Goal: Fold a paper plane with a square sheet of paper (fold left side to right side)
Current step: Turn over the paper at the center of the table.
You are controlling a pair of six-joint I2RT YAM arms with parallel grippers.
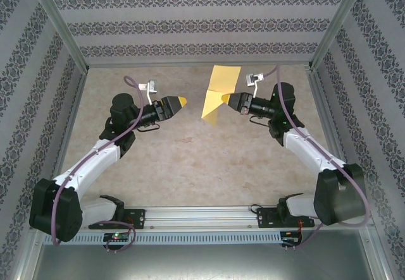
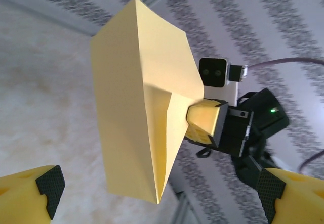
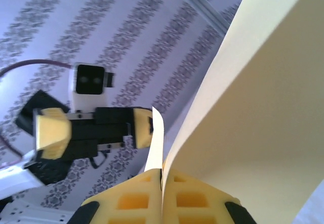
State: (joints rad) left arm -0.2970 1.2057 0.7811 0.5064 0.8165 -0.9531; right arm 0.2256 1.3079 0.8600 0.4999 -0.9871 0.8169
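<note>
1. in the top view we see the right gripper [image 1: 231, 100], upper right of centre, its jaws pinching one edge of the folded square sheet of paper [image 1: 218, 93].
2. the sheet seems lifted off the desk [image 1: 190, 160].
3. the left gripper [image 1: 180, 102], left of centre, has its jaws spread, apart from the paper.

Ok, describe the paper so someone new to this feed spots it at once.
Look at the far half of the beige table, just right of centre. There the right gripper pinches a yellow-orange sheet of paper in the air. Unlike the blocky yellow fingers nearby, it is thin, creased and pointed.
</note>
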